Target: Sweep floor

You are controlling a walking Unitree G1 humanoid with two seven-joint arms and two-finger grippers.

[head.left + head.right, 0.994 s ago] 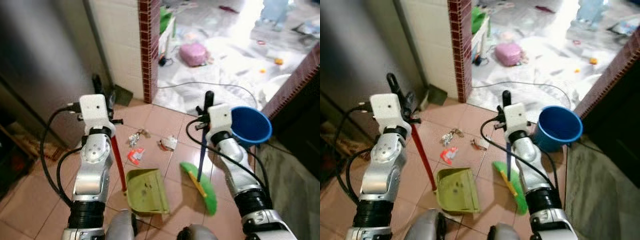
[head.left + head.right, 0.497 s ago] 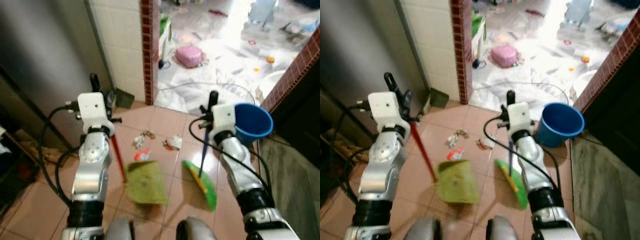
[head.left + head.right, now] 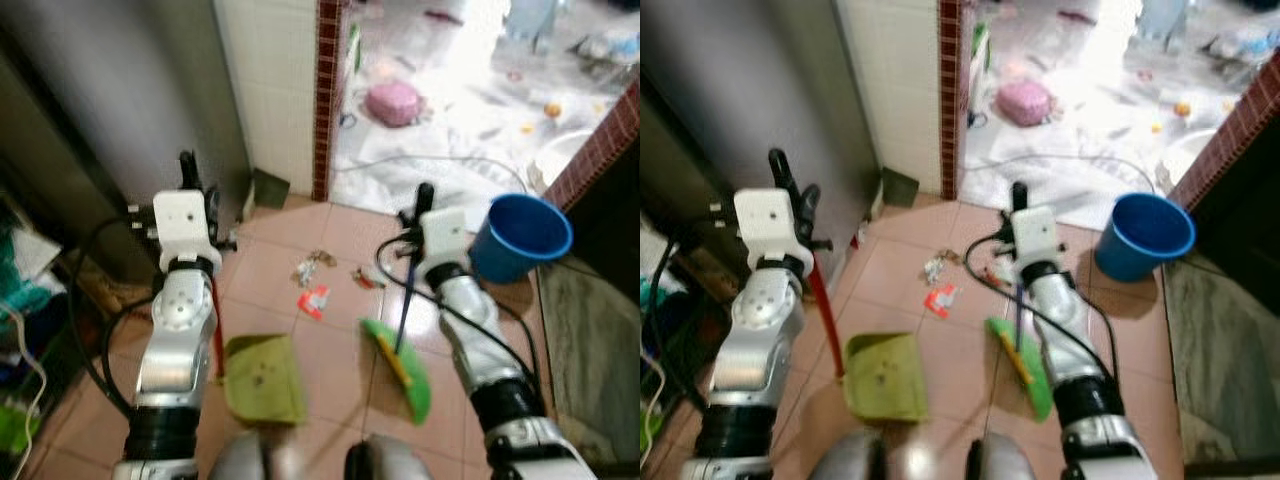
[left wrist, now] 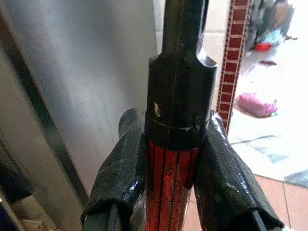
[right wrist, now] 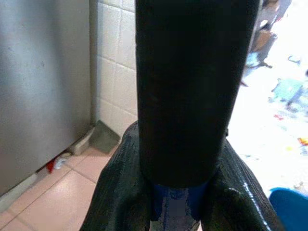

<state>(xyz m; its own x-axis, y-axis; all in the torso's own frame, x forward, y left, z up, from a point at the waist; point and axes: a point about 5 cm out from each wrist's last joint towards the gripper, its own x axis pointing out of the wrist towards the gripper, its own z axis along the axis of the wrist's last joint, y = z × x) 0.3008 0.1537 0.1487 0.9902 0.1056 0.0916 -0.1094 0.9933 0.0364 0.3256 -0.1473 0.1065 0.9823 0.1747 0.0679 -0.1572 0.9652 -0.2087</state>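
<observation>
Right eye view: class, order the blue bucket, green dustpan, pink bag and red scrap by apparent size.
1. Green dustpan and blue bucket: similar; the dustpan lies nearer.
2. Pink bag.
3. Red scrap.

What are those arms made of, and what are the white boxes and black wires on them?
Each arm is a run of silver metal segments with a ribbed black joint ring. A white box sits at each wrist, with black cables looping down. The left gripper and right gripper each have two long black fingers.
</observation>
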